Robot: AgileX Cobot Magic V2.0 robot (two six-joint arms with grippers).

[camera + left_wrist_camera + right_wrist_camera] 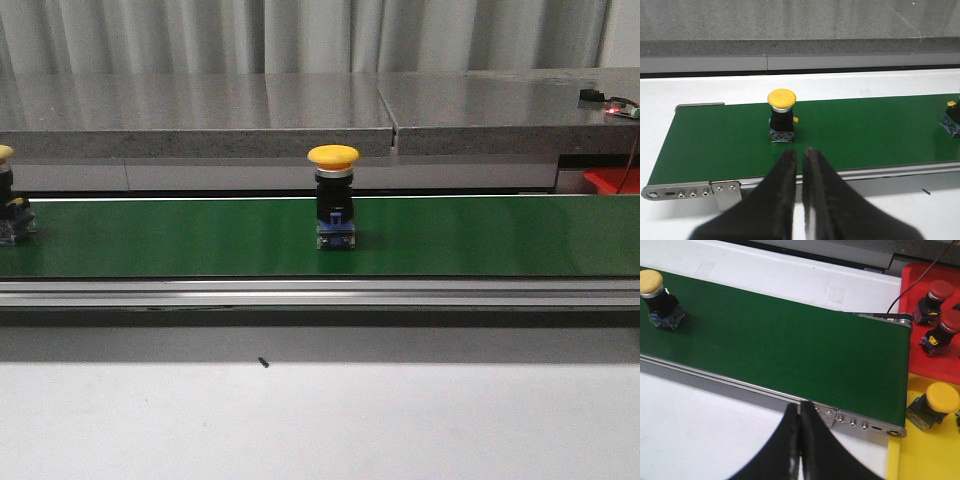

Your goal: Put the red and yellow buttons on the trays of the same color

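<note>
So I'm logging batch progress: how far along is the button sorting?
Done: two red buttons sit on the red tray, one yellow on the yellow tray. In hand: nothing; left gripper and right gripper look shut and empty. Left: two yellow buttons on the belt.

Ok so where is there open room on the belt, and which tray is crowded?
The green belt is bare between the yellow button and its end by the trays. The red tray looks crowded with two red buttons; the yellow tray shows one.
</note>
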